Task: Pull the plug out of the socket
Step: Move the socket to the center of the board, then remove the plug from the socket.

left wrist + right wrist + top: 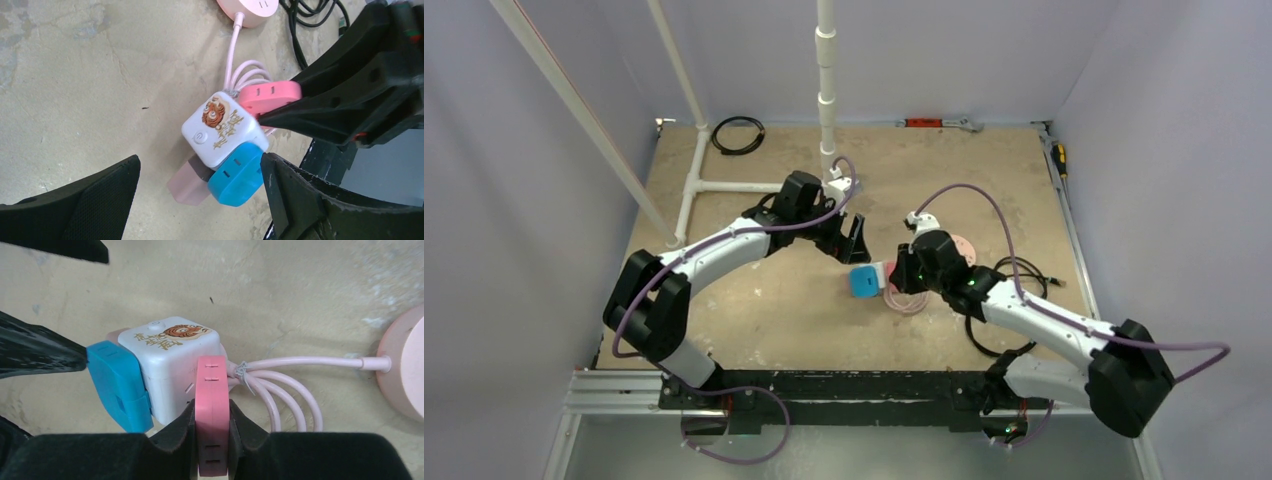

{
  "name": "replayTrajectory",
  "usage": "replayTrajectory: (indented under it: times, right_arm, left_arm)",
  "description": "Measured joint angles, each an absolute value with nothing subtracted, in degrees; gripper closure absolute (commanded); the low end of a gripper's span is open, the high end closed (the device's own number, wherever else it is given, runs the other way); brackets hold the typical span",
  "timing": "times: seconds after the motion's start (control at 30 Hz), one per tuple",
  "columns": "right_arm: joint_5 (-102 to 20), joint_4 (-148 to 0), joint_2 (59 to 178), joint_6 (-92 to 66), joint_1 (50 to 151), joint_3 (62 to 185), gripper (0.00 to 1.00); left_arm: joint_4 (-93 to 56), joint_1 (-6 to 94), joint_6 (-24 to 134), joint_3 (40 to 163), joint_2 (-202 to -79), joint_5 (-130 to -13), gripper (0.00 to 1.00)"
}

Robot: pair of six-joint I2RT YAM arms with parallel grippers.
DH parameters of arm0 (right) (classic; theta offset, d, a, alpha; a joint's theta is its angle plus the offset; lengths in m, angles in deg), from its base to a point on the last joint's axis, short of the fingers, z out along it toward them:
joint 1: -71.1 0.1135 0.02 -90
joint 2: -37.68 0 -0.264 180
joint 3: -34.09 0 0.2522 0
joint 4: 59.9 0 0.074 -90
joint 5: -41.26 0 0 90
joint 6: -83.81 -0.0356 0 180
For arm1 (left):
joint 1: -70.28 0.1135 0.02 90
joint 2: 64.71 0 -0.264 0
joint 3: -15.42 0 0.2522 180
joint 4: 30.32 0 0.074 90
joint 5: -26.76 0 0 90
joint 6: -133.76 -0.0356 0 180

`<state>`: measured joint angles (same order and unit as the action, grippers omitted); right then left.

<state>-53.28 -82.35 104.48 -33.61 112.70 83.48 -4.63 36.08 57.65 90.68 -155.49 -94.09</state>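
A white cube socket [222,127] with a tiger picture lies on the table, also seen in the right wrist view [172,365]. A blue plug block [235,175] sits on one side of it, a pink plug block [212,390] on another, and a pale pink block [187,182] underneath. My right gripper [212,410] is shut on the pink block. My left gripper [200,162] is open and straddles the cube, one finger close beside the blue block [117,385]. In the top view the blue block [863,281] lies between the left gripper [856,240] and the right gripper [902,275].
A bundled pink cord [280,385] runs from the cube to a round pink disc [402,370]. A black cable [1014,275] loops by the right arm. A black cable coil [737,135] and a white pipe frame [824,60] stand at the back.
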Motion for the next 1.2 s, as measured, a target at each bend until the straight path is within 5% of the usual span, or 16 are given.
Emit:
replayTrajectory:
  times: [0.27,1.2]
  right_arm:
    - [-57.3,-87.2,96.2,-33.6,113.5,86.6,1.0]
    - [-74.6,-90.9,101.3,-34.9,125.9,90.5,1.0]
  left_arm:
    - [-7.9,36.1,58.0,90.4,-153.2,-97.9,0.09]
    - [-12.7,33.0,62.3,88.8,-159.3,-99.3,0.07]
